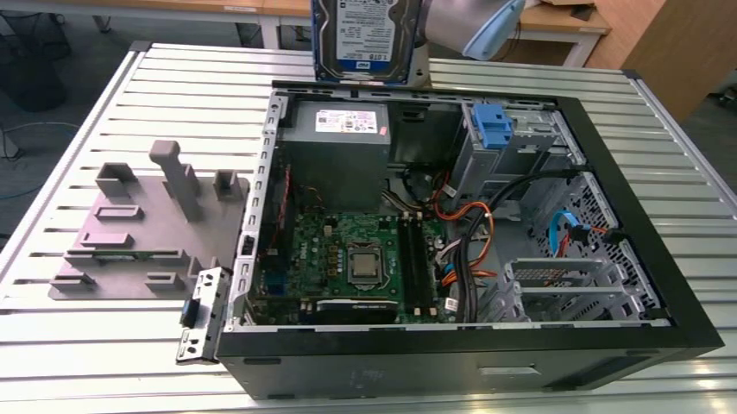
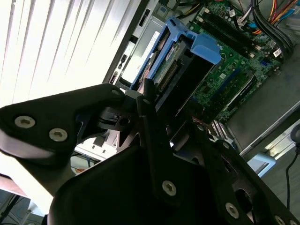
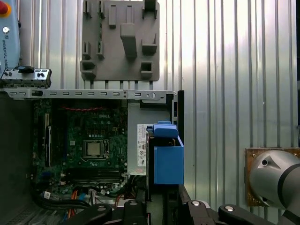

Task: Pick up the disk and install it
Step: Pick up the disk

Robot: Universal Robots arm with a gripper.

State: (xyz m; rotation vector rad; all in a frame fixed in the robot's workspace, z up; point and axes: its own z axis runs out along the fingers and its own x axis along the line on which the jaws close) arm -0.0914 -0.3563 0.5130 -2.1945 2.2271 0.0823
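The disk [image 1: 366, 39], a silver hard drive with a white-and-blue label and blue side rails, hangs upright in the air above the far wall of the open computer case [image 1: 645, 285]. In the second wrist view the disk [image 2: 173, 61] sits between the black fingers [image 2: 151, 110] of my gripper [image 2: 176, 117], which is shut on it. The first wrist view looks down along the disk's blue rail [image 3: 168, 157] from the gripper [image 3: 164, 206]; the case's power-supply corner lies below it.
Inside the case are a grey power-supply box [image 1: 345, 129], a motherboard [image 1: 345, 259], orange and black cables [image 1: 472, 224] and a blue bracket [image 1: 492, 128] in the drive bay. A grey fixture plate [image 1: 138, 233] and a loose metal bracket [image 1: 198, 315] lie at the exterior view's left.
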